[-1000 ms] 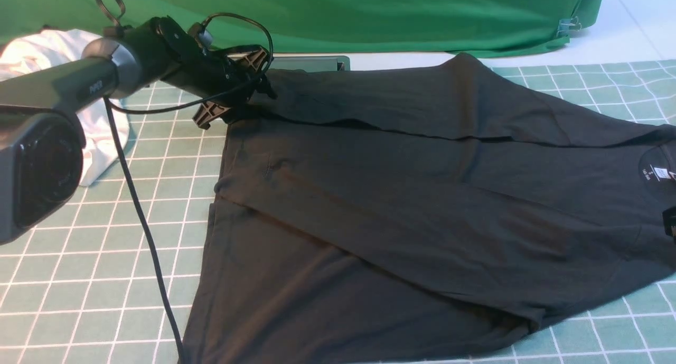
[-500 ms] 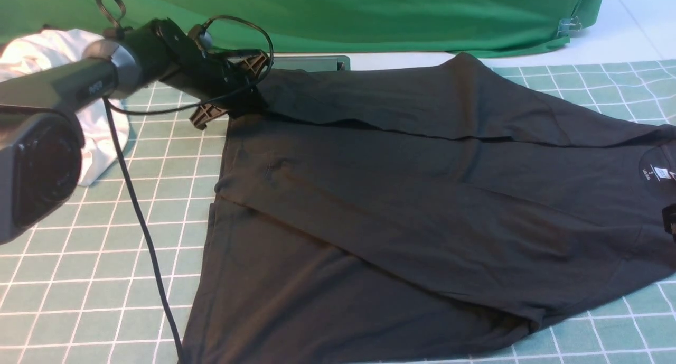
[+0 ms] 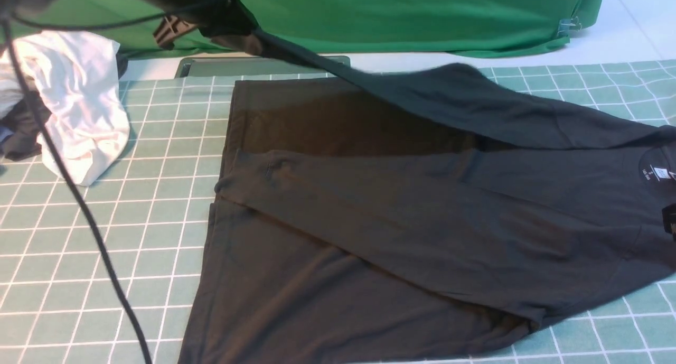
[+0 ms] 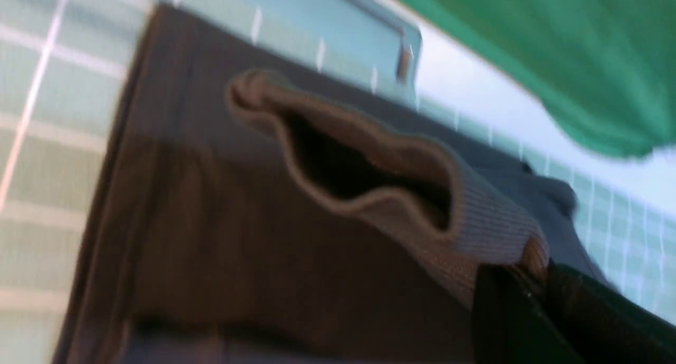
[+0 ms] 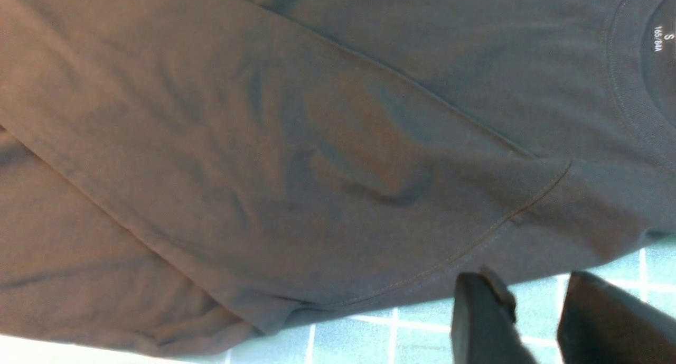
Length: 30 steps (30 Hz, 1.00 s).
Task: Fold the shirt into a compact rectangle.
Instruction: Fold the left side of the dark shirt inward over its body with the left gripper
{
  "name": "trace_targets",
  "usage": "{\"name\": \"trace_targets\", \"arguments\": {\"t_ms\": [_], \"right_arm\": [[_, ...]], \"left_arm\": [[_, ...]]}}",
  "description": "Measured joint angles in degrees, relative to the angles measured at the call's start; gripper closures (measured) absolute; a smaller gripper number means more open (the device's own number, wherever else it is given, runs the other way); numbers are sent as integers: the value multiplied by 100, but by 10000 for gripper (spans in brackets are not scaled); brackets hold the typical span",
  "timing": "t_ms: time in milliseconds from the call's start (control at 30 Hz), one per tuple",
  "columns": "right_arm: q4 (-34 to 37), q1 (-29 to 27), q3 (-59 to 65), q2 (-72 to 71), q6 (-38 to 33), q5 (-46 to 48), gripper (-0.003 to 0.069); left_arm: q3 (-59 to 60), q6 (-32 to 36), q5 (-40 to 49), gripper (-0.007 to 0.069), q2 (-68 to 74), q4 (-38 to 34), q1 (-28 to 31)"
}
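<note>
The shirt [image 3: 369, 221] lies spread on the checked mat [image 3: 132, 237], filling the middle and right of the scene, with its hem to the left and its collar to the right. The round neck label [image 3: 657, 171] shows at the right edge. The near part of the cloth lies folded across the middle as a broad slanting band.

The left gripper [image 3: 232, 28] is high at the far left, in front of the green backdrop [image 3: 396, 15]. Its jaws are closed tight on the far left corner of the shirt, which is lifted clear of the mat. From there the cloth runs down in a taut strip toward the far right shoulder, and a flat layer of the shirt lies on the mat under it. In the left wrist view the black fingertips [image 4: 507, 322] pinch a ribbed fold of the shirt [image 4: 211, 237], though that picture is blurred.

The right gripper [image 5: 533, 322] is by the shirt's near edge, close to the collar end. Its jaws are parted with only the mat showing between them, and they hold nothing. In the front view only a black sliver of it shows at the right edge, so I cannot tell whether it touches the cloth.

A white garment [image 3: 84, 100] is bunched at the far left, apart from the shirt, with a dark cloth [image 3: 21, 131] beside it. A black cable [image 3: 79, 205] hangs across the left side. A flat grey tray [image 3: 237, 66] lies at the mat's far edge.
</note>
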Motion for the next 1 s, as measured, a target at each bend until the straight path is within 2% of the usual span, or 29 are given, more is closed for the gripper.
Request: {"name": "trace_targets", "arguments": {"t_ms": [200, 300, 400, 533, 767, 1000], "right_arm": [[0, 0, 0, 0, 0, 0, 420], [0, 0, 0, 0, 0, 0, 420], [0, 0, 0, 0, 0, -7, 420], [0, 0, 0, 0, 0, -19, 420], [-5, 0, 0, 0, 0, -24, 420], [-5, 0, 0, 0, 0, -37, 420]], "left_arm": [[0, -67, 1012, 603, -314, 235, -5], [97, -67, 1675, 603, -481, 627, -5], [584, -92, 1807, 603, -771, 731, -24], [1560, -107, 1738, 603, -1167, 737, -186], [3187, -233, 926, 603, -1412, 731, -653], [3743, -461, 570, 603, -1417, 1022, -717]]}}
